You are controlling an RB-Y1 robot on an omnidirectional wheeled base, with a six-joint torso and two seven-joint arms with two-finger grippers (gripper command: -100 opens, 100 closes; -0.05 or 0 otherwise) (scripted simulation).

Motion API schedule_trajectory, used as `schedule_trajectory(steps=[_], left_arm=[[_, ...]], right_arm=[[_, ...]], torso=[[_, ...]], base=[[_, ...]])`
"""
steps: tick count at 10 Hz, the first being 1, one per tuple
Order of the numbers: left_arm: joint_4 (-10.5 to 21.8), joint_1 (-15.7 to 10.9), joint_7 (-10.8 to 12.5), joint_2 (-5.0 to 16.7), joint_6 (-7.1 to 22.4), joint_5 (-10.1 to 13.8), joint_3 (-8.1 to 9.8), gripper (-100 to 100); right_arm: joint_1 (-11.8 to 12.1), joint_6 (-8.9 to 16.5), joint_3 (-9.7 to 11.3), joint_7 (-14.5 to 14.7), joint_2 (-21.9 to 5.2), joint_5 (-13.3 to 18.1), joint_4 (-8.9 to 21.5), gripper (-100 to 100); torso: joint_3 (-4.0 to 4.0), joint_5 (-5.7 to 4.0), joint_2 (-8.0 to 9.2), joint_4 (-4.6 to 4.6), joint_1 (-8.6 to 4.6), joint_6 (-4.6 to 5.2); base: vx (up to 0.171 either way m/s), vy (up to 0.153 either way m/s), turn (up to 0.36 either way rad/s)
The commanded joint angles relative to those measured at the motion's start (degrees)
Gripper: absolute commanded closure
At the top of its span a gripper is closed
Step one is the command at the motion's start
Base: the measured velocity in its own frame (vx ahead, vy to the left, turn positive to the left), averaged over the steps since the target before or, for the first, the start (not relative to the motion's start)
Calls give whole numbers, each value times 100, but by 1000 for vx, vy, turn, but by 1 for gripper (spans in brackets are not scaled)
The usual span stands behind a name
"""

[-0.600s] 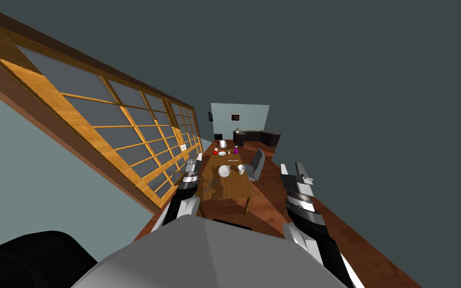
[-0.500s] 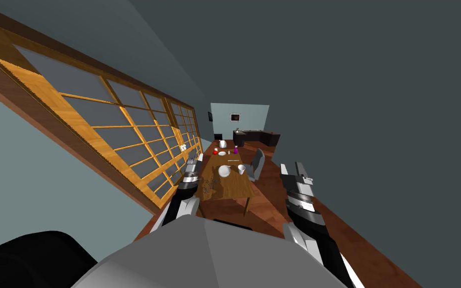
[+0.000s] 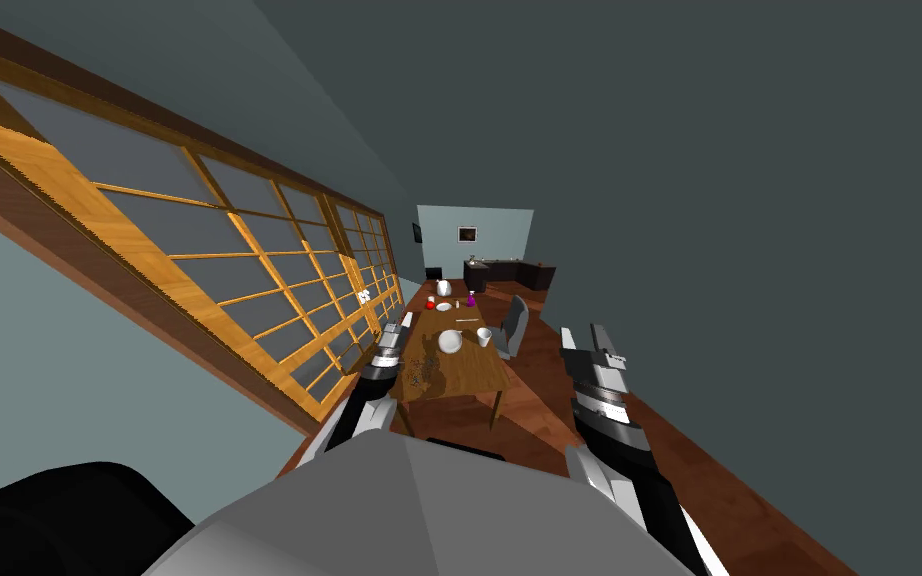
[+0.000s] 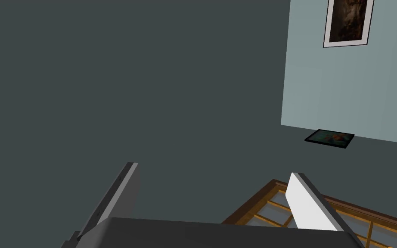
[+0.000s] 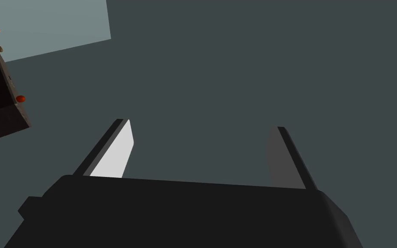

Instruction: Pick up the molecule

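Note:
The molecule [image 3: 419, 372] is a small cluster of dark balls and rods lying near the near left corner of a long wooden table [image 3: 471, 378] ahead of me. My left gripper [image 3: 400, 323] is raised over the table's left edge, just beyond and left of the molecule; in the left wrist view its fingers [image 4: 212, 172] stand open with nothing between them. My right gripper [image 3: 582, 334] hangs over the floor to the right of the table, and its fingers [image 5: 202, 125] are also open and empty.
Farther along the table stand a white bowl [image 3: 450, 341], a white cup [image 3: 484, 336], a red thing [image 3: 430, 304], a purple thing [image 3: 470, 299] and a white jug [image 3: 444, 288]. A grey chair [image 3: 516, 325] flanks its right side. A wood-framed window wall [image 3: 249, 280] runs along the left; a dark counter [image 3: 509, 272] stands at the back.
The whole head view has shifted a little, so I have moved slightly closer to the table. My left gripper now sits a bit more over the table's left edge.

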Motion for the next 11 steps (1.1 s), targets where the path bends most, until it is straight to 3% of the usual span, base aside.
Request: schedule_trajectory(steps=[1,5,7,10,11], left_arm=[[286,-85,27,168,-95,-7,-1,-100],[701,-179,54,317,-210,-29,-30,-100],[1141,-290,85,433,-342,-54,-62,-100],[1430,-351,101,481,-412,-67,-78,-100],[1684,-417,118,524,-485,-81,-95,-100]], right_arm=[[0,0,0,0,0,0,0,0],[0,0,0,0,0,0,0,0],[0,0,0,0,0,0,0,0],[0,0,0,0,0,0,0,0],[1,0,0,0,0,0,0,0]], torso=[[0,0,0,0,0,0],[-3,-1,-6,-1,-4,0],[-1,-1,-2,-1,-7,0],[0,0,-1,0,-2,0],[-3,-1,-7,-1,-9,-2]], base=[[-44,110,-92],[-31,75,-73],[-61,102,-135],[-43,86,-68],[-34,80,-126]])
